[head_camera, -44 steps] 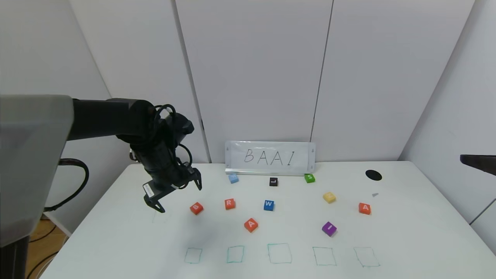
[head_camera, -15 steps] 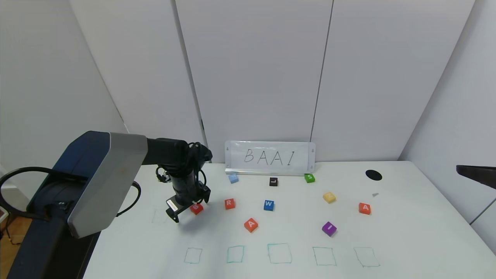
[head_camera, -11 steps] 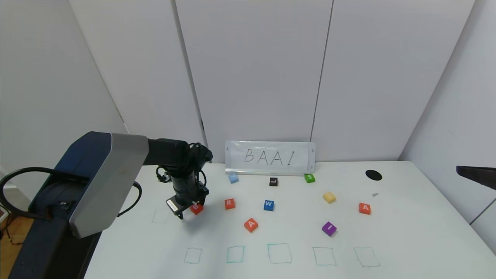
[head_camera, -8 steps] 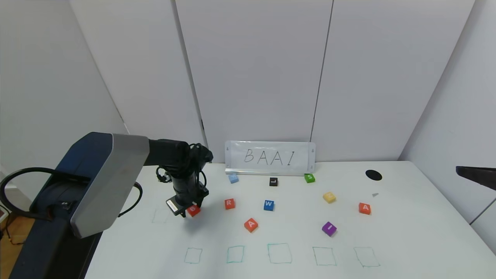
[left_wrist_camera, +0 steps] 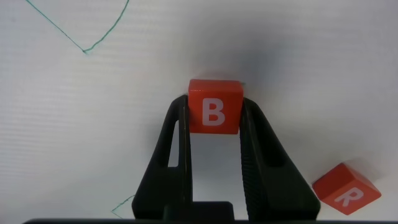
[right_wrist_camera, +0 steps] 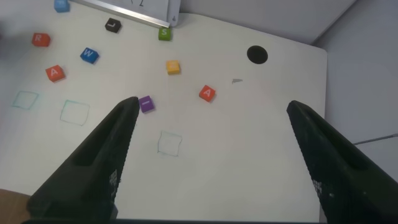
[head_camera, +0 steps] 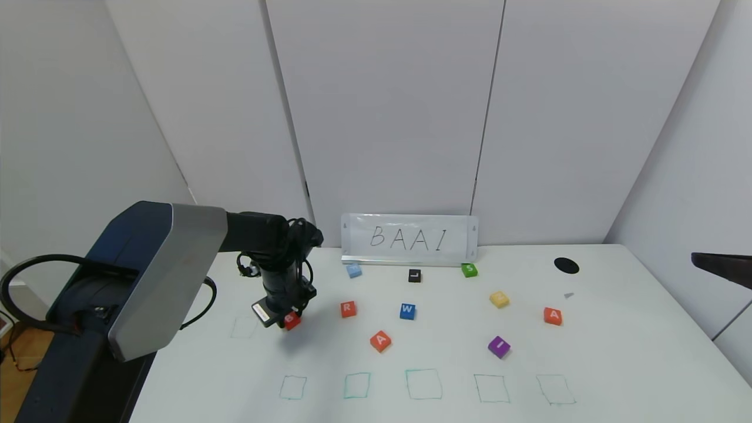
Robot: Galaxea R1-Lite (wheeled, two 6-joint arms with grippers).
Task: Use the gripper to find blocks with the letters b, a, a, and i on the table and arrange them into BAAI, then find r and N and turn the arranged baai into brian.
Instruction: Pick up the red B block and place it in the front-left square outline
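Observation:
My left gripper [head_camera: 288, 317] is shut on the orange-red B block [head_camera: 292, 320], still resting on the white table [head_camera: 617, 352] at its left; the wrist view shows the B block [left_wrist_camera: 214, 107] clamped between both fingers [left_wrist_camera: 180, 134]. The orange-red R block [head_camera: 348, 309] lies to its right, also in the left wrist view [left_wrist_camera: 346, 188]. One A block [head_camera: 380, 340] lies mid-table, the other A block [head_camera: 552, 316] at the right. The purple I block [head_camera: 499, 346] lies between them. My right gripper [right_wrist_camera: 211, 112] is open, parked high off the right side.
Blue W block [head_camera: 408, 311], yellow block [head_camera: 499, 299], light blue block [head_camera: 353, 270], black L block [head_camera: 415, 275] and green S block [head_camera: 469, 270] lie behind. A BAAI sign [head_camera: 409, 238] stands at the back. Several green square outlines [head_camera: 423, 385] run along the front. A black disc [head_camera: 566, 265] sits far right.
My left arm came down to the B block and closed its fingers on it, shifting it a little leftward. The right arm has not moved.

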